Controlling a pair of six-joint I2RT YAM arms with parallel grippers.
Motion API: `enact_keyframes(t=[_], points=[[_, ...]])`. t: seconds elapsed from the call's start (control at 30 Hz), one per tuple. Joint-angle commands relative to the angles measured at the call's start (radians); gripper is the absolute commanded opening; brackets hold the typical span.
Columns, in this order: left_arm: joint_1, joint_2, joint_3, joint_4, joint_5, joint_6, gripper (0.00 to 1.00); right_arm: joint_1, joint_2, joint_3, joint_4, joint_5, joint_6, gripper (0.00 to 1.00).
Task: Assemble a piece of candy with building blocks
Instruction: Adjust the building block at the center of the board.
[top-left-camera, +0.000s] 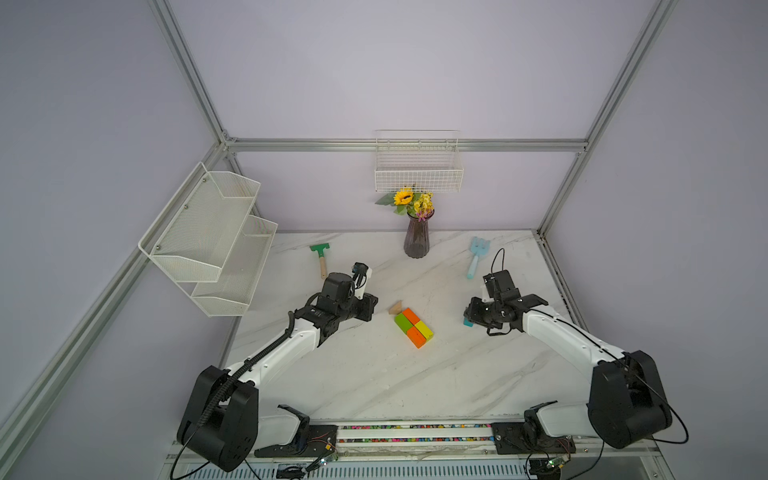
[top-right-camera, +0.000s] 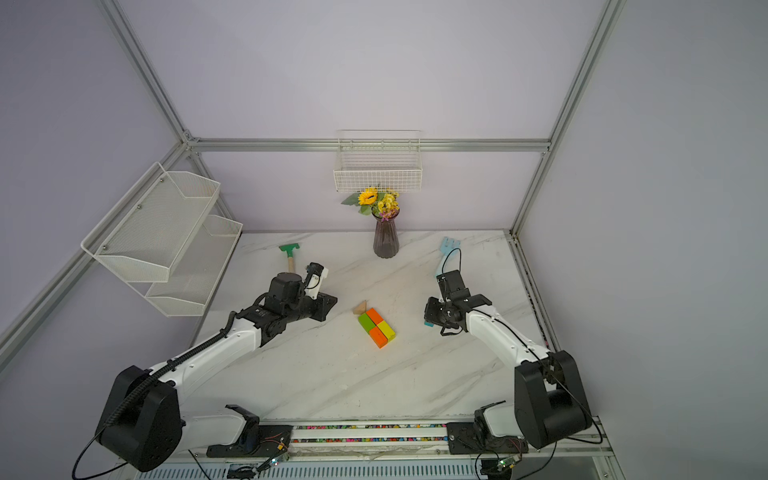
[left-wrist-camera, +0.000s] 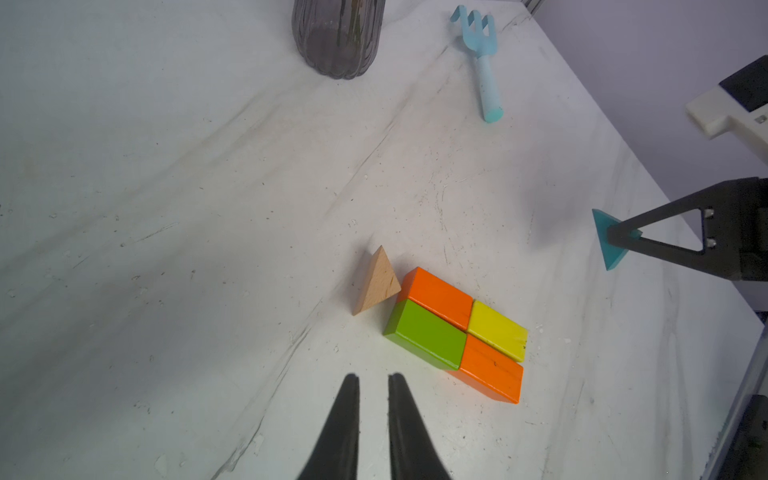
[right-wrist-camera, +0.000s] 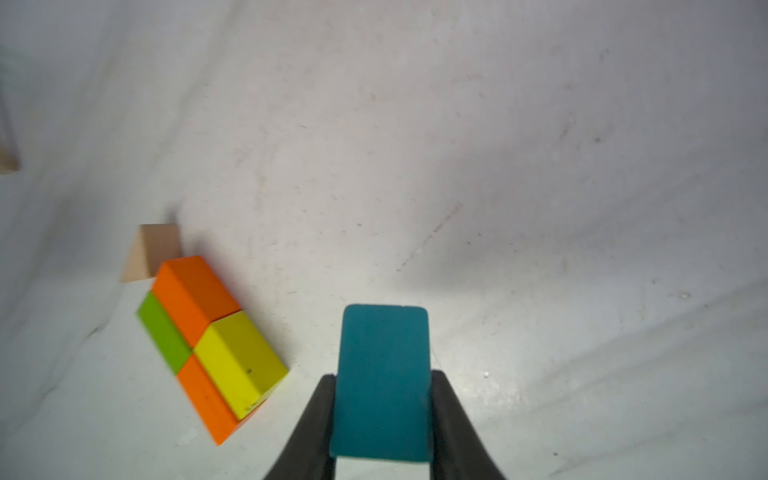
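Two orange blocks (top-left-camera: 411, 316) (top-left-camera: 416, 337), a green block (top-left-camera: 401, 322) and a yellow block (top-left-camera: 424, 328) lie pressed together as a rectangle at mid-table. A tan triangle (top-left-camera: 395, 308) touches its far end; in the left wrist view the tan triangle (left-wrist-camera: 376, 282) points up. To the right, my right gripper (right-wrist-camera: 382, 376) is shut on the teal triangle (right-wrist-camera: 382, 365), up above the table; this teal triangle (left-wrist-camera: 604, 245) stands apart from the rectangle. My left gripper (left-wrist-camera: 374, 376) hovers left of the blocks, its jaws a narrow gap apart and empty.
A dark vase (top-left-camera: 417, 241) with flowers stands at the back. A green-headed toy rake (top-left-camera: 320, 254) lies back left and a light blue toy fork (top-left-camera: 476, 257) back right. A white mesh shelf (top-left-camera: 208, 241) hangs on the left; a wire basket (top-left-camera: 417, 174) hangs on the back wall.
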Motion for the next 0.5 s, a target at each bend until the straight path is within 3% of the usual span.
enact_keyframes(t=[0.0, 0.13, 0.23, 0.33, 0.47], points=[[0.001, -0.101, -0.023, 0.153, 0.151, -0.047, 0.23, -0.020, -0.079, -0.012, 0.171, -0.252, -0.081, 0.00], [0.002, -0.188, -0.117, 0.423, 0.362, -0.092, 0.50, -0.050, -0.103, -0.002, 0.244, -0.566, -0.138, 0.00], [-0.002, -0.235, -0.145, 0.515, 0.445, -0.082, 0.53, -0.084, -0.089, -0.023, 0.378, -0.868, -0.085, 0.00], [-0.036, -0.287, -0.165, 0.516, 0.414, 0.016, 0.55, -0.092, -0.054, -0.021, 0.460, -1.022, -0.034, 0.00], [-0.137, -0.306, -0.165, 0.425, 0.281, 0.252, 0.55, -0.094, -0.030, 0.017, 0.476, -1.155, -0.021, 0.00]])
